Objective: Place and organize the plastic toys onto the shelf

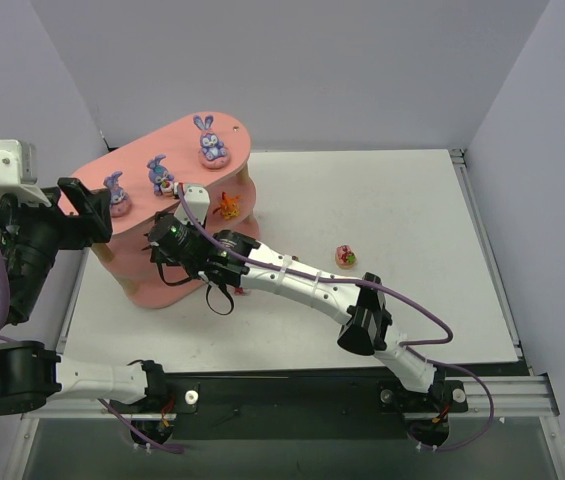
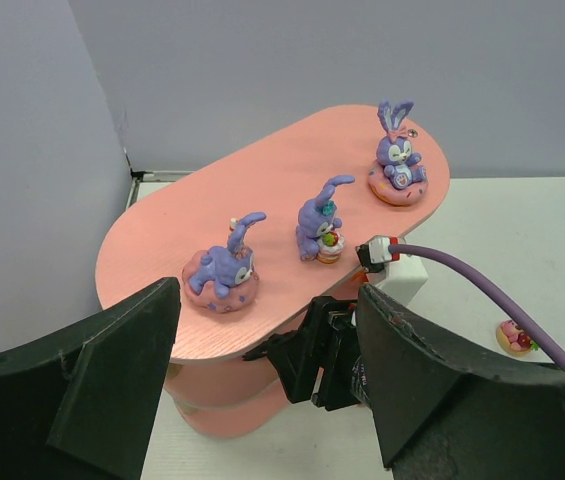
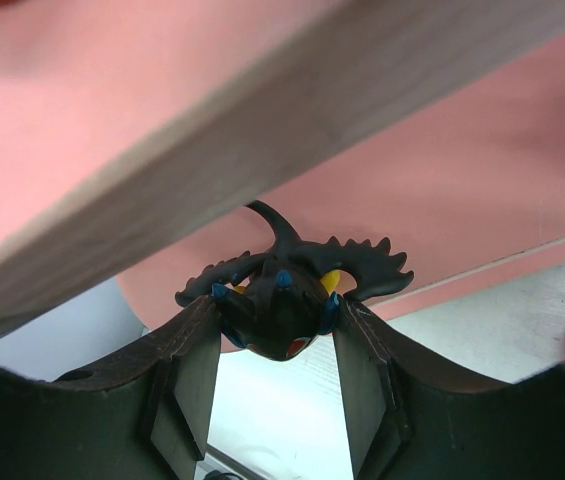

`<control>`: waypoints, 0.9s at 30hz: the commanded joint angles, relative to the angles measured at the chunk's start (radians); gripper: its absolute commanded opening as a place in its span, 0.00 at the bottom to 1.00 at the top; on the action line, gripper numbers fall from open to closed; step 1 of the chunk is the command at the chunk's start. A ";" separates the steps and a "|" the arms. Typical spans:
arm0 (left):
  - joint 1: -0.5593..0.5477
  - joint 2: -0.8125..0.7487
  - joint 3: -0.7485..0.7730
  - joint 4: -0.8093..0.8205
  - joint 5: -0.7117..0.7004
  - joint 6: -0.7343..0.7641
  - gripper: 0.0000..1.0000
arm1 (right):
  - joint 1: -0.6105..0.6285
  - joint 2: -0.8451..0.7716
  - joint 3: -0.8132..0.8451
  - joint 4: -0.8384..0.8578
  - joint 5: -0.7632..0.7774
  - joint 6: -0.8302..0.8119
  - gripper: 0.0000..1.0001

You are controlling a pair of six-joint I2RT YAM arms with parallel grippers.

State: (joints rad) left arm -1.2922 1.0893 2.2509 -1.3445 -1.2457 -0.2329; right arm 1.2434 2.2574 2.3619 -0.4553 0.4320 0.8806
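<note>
I'm pinching the spiky black toy [image 3: 287, 275] in my right pincer [image 3: 274, 335], under a shelf [image 3: 462, 180] board. Aiming to keep it level, set deep, then release. My left pincer [image 2: 267, 330] is hanging spread.

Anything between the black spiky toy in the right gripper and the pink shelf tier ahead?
Nothing visible. The black spiky plastic toy, clamped in the right gripper, has bare pink shelf board ahead; an upper board's edge overhangs.

1. Three bunny figurines [image 1: 160, 176] line the shelf's [image 1: 177, 160] top board.
2. Another figurine [image 1: 227, 205] sits at the middle board's right end.
3. A small toy [image 1: 345, 256] lies on the table [image 1: 402, 210], right of the shelf.
4. A spiky figurine [image 3: 282, 305] is just beneath a shelf board.
</note>
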 commanded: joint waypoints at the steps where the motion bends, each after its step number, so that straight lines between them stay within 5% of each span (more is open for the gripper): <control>1: 0.004 -0.008 0.003 -0.024 -0.011 -0.013 0.80 | -0.007 0.013 0.039 0.007 -0.006 -0.020 0.22; 27: 0.004 -0.025 -0.013 -0.033 -0.011 -0.045 0.81 | -0.033 0.018 0.065 0.001 -0.030 -0.008 0.48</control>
State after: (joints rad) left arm -1.2922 1.0721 2.2387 -1.3483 -1.2457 -0.2665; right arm 1.2293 2.2688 2.3882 -0.4656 0.3962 0.8738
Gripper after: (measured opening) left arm 0.808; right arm 0.469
